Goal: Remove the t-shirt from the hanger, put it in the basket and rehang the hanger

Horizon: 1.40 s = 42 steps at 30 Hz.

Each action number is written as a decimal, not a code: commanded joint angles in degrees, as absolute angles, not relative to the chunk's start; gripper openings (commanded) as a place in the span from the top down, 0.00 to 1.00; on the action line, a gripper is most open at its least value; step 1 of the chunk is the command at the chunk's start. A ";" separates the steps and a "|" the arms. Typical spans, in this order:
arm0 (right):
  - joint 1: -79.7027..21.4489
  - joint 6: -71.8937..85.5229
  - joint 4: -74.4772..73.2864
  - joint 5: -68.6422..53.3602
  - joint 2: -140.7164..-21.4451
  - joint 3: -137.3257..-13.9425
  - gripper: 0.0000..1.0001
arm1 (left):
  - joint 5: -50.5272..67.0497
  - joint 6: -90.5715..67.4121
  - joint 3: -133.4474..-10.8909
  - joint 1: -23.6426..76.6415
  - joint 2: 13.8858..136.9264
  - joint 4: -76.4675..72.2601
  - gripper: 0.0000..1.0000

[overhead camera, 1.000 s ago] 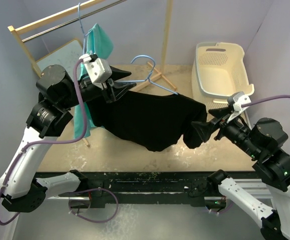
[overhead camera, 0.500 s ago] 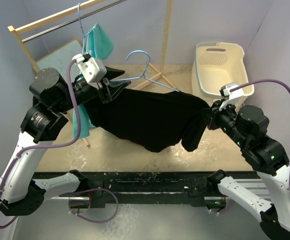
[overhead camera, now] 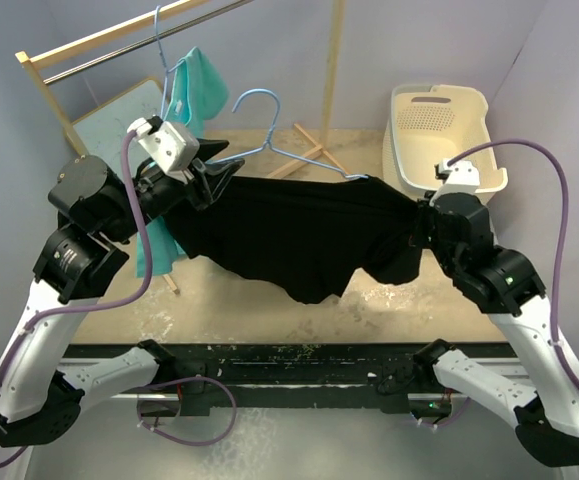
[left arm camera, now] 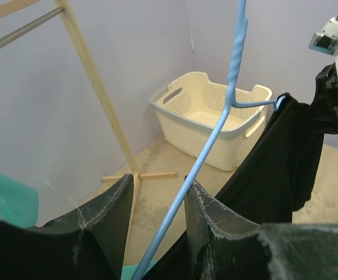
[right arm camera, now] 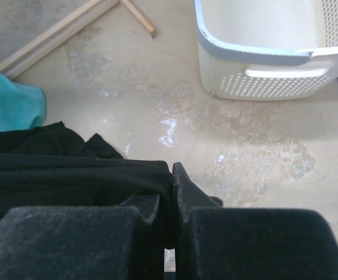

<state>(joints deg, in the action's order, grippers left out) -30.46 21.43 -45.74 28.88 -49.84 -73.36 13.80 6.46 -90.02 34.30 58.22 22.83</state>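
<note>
Blue hanger between fingers, black t-shirt, basket

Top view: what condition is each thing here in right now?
Black t-shirt: on hanger, stretched taut.
Light blue wire hanger: inside shirt, hook free.
Left end effector: straddling hanger wire, grip unclear.
Right end effector: shut on shirt.
Cream plastic laundry basket: upright, empty.
</note>
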 commanded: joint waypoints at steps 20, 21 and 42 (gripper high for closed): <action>-26.10 20.47 -46.19 27.33 -55.68 -68.74 1.00 | 0.05 9.31 -90.49 33.60 48.02 13.68 1.00; -26.03 20.28 -46.19 26.89 -55.78 -68.73 1.00 | 0.01 9.05 -90.15 33.65 47.89 13.42 1.00; -26.10 13.32 -41.90 -4.24 -34.35 -79.93 0.41 | 13.72 -0.98 -83.39 33.62 66.66 2.43 1.00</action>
